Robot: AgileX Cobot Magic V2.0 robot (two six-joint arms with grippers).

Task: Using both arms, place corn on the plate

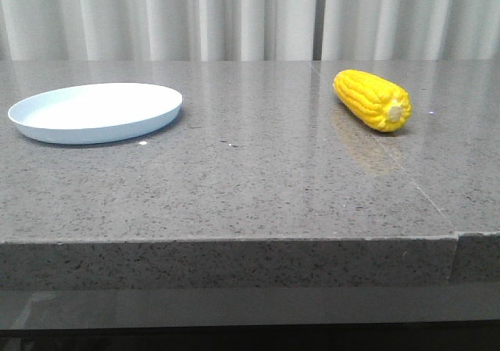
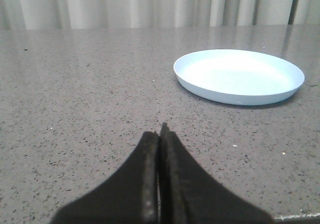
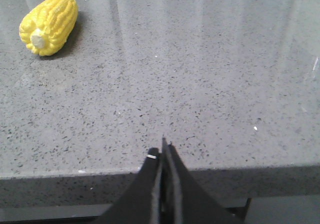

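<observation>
The right gripper (image 3: 163, 151) has its fingers pressed together with nothing between them, poised low at the near edge of the grey stone table (image 1: 250, 179); the left gripper (image 2: 160, 134) is likewise closed tight and empty. Ahead of the right gripper and off to its left lies the corn (image 3: 49, 24), on its side on the table with its pale cut end turned toward the gripper, well apart from it. Ahead of the left gripper and to its right sits the pale blue plate (image 2: 239, 77), empty, also well apart. In the front view corn (image 1: 373, 99) and plate (image 1: 95, 112) lie far from each other, so the cob probably has a long carry. The rounded cob could roll away if a finger nudges it off-centre, or slip from a shallow pinch. It might also slide off the low rim if released at the edge. No brand, label or writing is readable anywhere.
</observation>
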